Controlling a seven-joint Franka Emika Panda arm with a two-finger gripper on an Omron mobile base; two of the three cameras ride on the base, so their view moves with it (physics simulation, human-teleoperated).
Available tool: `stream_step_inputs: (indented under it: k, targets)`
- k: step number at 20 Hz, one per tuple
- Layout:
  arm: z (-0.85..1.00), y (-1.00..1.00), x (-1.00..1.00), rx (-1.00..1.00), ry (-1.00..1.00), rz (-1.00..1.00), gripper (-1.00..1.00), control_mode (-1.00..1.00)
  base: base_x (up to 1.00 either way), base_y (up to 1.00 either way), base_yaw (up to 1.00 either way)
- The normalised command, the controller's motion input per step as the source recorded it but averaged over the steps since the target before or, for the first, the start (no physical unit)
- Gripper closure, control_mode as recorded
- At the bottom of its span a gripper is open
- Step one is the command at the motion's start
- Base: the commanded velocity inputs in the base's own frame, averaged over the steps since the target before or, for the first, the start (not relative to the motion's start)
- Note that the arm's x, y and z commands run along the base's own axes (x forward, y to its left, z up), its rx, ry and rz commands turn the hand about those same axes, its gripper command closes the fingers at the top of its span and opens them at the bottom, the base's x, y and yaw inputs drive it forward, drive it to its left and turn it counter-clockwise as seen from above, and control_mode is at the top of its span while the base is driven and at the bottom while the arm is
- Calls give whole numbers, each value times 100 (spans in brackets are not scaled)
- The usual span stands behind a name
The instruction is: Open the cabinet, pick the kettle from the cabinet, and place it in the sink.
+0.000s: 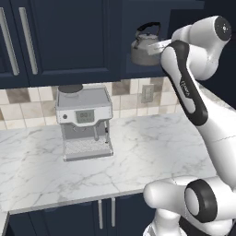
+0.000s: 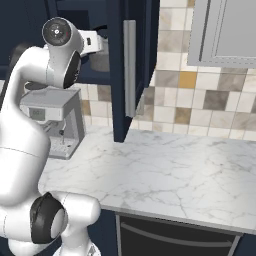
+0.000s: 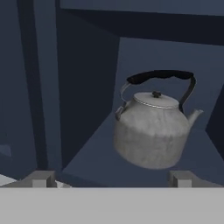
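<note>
The navy cabinet stands open, and its door with the long silver handle is swung out edge-on over the counter. Inside on the shelf sits the grey kettle with its black arched handle, upright, spout to the right; from the left base it shows just left of my forearm as the kettle. My gripper is raised in front of the shelf, open, the fingertips wide apart and short of the kettle, nothing between them. The sink is out of view.
A silver coffee machine stands on the white marble counter under the closed navy cabinets. A pale grey cabinet hangs at the right. The open door juts out beside my arm.
</note>
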Motion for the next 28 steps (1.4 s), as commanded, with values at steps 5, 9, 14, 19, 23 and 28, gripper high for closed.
stream_step_inputs:
  k: [5,9,14,19,23,28]
  targets:
    - [15,0,34,0,0,0,-100,-100,0,0,0]
    - [8,0,37,0,0,0,-100,-100,0,0,0]
    - [-4,-1,27,0,-1,0,-100,-100,0,0,0]
    - [-3,-1,27,1,0,0,-100,-100,0,0,0]
    - [0,-2,24,5,0,0,-100,-100,0,0,0]
    - [0,0,18,7,0,0,-100,-100,0,0,0]
